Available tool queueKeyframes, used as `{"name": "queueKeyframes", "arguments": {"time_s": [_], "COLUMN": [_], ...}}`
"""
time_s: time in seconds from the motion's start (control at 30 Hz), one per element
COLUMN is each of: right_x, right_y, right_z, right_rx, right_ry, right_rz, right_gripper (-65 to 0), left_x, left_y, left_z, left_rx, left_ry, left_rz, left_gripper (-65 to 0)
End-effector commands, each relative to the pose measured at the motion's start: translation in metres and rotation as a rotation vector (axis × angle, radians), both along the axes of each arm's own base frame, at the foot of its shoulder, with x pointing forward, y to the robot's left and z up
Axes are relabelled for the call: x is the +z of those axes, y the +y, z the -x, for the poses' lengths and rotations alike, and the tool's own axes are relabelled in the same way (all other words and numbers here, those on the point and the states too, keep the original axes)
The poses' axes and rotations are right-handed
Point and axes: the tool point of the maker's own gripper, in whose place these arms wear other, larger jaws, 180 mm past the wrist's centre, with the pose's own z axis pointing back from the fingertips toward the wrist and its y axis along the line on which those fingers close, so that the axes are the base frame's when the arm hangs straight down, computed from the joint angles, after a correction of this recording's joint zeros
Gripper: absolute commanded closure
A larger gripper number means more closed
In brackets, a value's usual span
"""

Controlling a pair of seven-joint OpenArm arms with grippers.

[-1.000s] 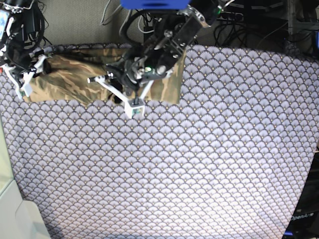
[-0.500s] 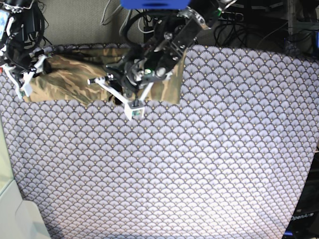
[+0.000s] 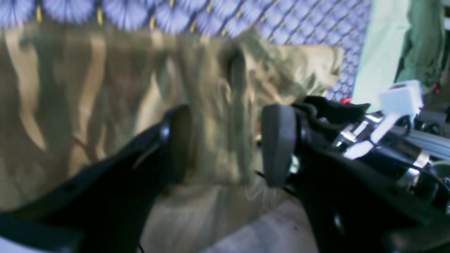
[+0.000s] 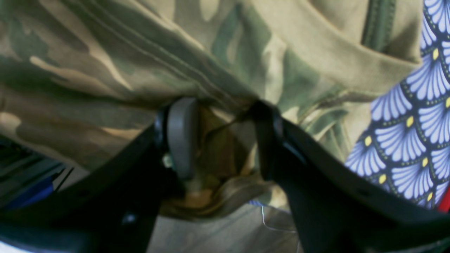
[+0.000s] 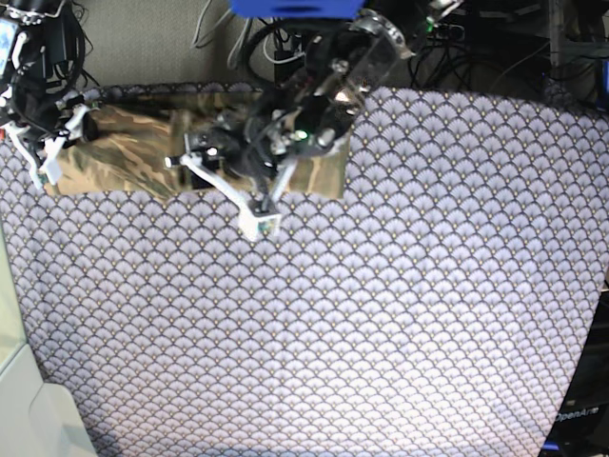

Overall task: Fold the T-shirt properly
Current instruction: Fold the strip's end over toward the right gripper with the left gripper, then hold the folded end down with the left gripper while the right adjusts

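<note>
Two tools work the T-shirt (image 5: 124, 152) at upper left: left tool (image 3: 225, 144) gaping open, right tool (image 4: 219, 137) half open at its cloth.

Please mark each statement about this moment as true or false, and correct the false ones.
1. The T-shirt lies at the far edge of the table, near the arms' bases. True.
2. The tablecloth is plain white. False: it has a purple-white scallop pattern.
3. The left gripper has its jaws apart above the shirt. True.
4. The right gripper is over bare tablecloth, away from the shirt. False: camouflage cloth lies bunched between its fingers.
5. The shirt is spread flat over the middle of the table. False: it is a narrow, partly folded strip along the far edge.
</note>
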Motion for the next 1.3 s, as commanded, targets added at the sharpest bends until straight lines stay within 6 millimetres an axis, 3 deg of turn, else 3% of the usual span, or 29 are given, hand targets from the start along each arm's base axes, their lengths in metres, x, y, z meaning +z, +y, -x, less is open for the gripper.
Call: {"name": "queueKeyframes", "arguments": {"time_s": [0.0,0.17,0.3,0.4,0.6,0.77,0.87,1.13,1.27], "right_x": [0.000,-0.001,0.000,0.000,0.002,0.009,0.026,0.066,0.076], "right_y": [0.000,0.000,-0.001,-0.001,-0.004,-0.009,-0.008,-0.037,-0.056], "right_z": [0.003,0.004,0.003,0.003,0.001,-0.004,-0.013,-0.025,-0.025], "right_rx": [0.003,0.003,0.004,0.004,-0.001,0.006,0.030,-0.024,-0.054], "right_ry": [0.016,0.017,0.016,0.016,0.009,-0.009,-0.061,-0.162,-0.177], "right_rz": [0.002,0.002,0.004,0.005,0.009,0.028,0.059,0.144,0.177], "right_gripper": [-28.1,-28.1,-28.1,-28.1,-28.1,-28.1,-28.1,-28.3,-28.4], "left_x": [0.017,0.026,0.003,-0.029,-0.062,-0.071,-0.063,-0.067,-0.095], "left_y": [-0.003,0.001,0.026,0.051,0.087,0.118,0.128,0.162,0.179], "left_z": [-0.007,-0.005,-0.006,-0.002,0.000,0.001,-0.002,-0.010,-0.006], "left_rx": [0.011,-0.013,0.001,0.020,0.081,0.169,0.207,0.275,0.306], "left_ry": [-0.053,-0.119,-0.096,-0.041,0.039,0.077,0.068,0.064,0.136], "left_rz": [0.037,0.028,-0.051,-0.134,-0.216,-0.233,-0.216,-0.261,-0.319], "left_gripper": [-32.1,-32.0,-30.9,-21.4,0.0,-1.4,-1.3,-1.3,-1.3]}}
